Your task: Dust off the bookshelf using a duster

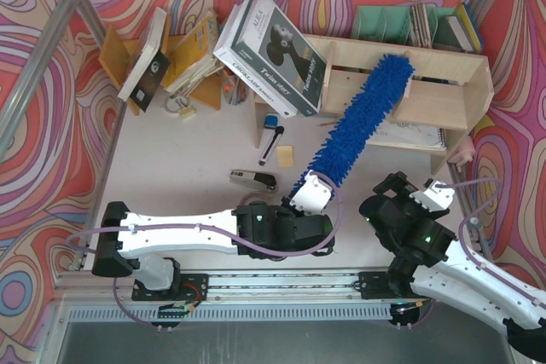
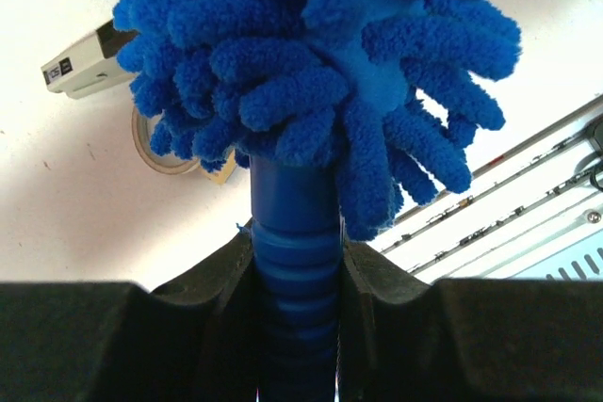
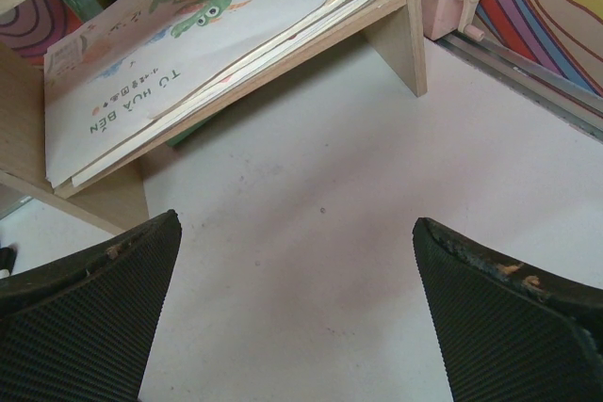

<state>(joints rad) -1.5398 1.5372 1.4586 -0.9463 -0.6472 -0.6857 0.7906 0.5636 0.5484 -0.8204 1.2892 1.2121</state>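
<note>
Left gripper (image 2: 295, 270) pinching my long bright-blue fluffy microfiber duster (image 1: 363, 121) by its handle, tip at pale plywood bookshelf (image 1: 445, 91) ahead, right gripper (image 3: 297, 308) spread above pinkish tabletop (image 1: 196, 147), swirl-patterned red walls (image 1: 51, 14) around

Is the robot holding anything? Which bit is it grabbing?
The left gripper is shut on the duster, gripping its ribbed blue handle just below the fluffy head. The right gripper is open and holds nothing.

The pale table (image 1: 188, 151) carries the bookshelf (image 1: 444, 83), a stapler (image 1: 253, 180), a marker (image 1: 271, 142) and a yellow note (image 1: 285, 156).
</note>
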